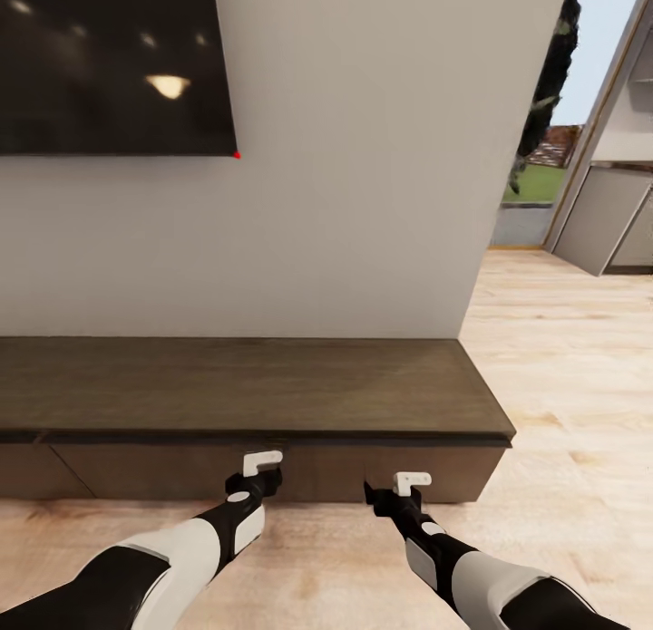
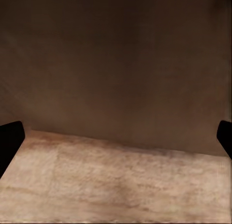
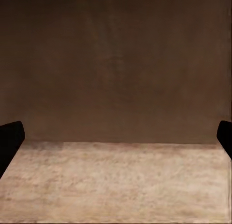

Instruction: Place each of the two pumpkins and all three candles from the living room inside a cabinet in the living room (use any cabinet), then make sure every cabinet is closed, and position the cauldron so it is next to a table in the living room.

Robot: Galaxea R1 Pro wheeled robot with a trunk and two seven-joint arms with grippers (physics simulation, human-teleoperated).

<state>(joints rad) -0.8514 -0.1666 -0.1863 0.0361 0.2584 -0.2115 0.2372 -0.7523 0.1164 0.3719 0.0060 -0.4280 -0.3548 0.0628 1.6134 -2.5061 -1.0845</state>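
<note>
The long, low, dark brown cabinet runs along the wall in front of me in the head view, and its drawer fronts look shut. My left gripper and right gripper are held low, close to the drawer fronts near the cabinet's right end. In the left wrist view the left gripper is open, facing the brown cabinet front where it meets the floor. The right gripper is open too, with the cabinet front straight ahead. Neither holds anything. The pumpkins, candles, cauldron and table are out of view.
A large black television hangs on the white wall above the cabinet. The cabinet ends at the wall's corner on the right. Beyond it, pale wood floor leads to grey cupboards and a window onto outdoors.
</note>
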